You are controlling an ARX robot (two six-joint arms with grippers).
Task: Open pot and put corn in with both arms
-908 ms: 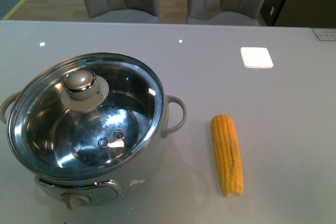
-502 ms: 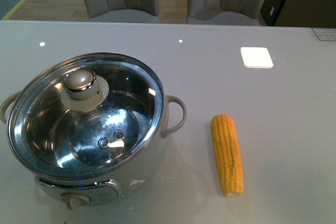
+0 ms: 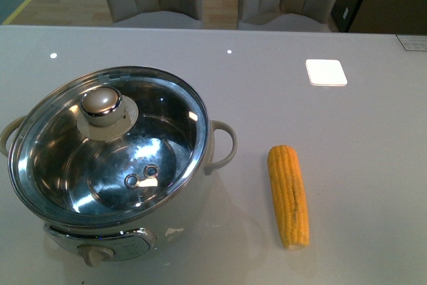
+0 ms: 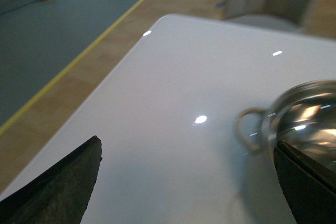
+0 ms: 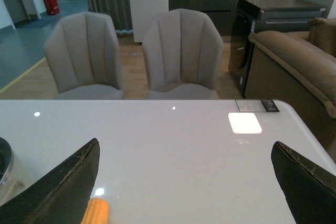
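The white pot [image 3: 110, 165] stands at the table's near left in the front view, with a glass lid [image 3: 110, 145] on it and a cream knob [image 3: 101, 103] on the lid. A yellow corn cob [image 3: 289, 195] lies to its right, lengthwise on the table. Neither arm appears in the front view. In the left wrist view my left gripper [image 4: 191, 182] is open over bare table, with the pot's rim [image 4: 299, 114] and loop handle [image 4: 247, 129] beside one finger. In the right wrist view my right gripper [image 5: 186, 182] is open above the table, and the corn's tip [image 5: 95, 211] peeks next to one finger.
A white square pad [image 3: 326, 73] lies at the table's back right. Two grey chairs [image 5: 134, 56] stand behind the far edge, with a brown sofa [image 5: 299, 61] and dark cabinet further right. The table's left edge [image 4: 105, 87] drops to wooden floor.
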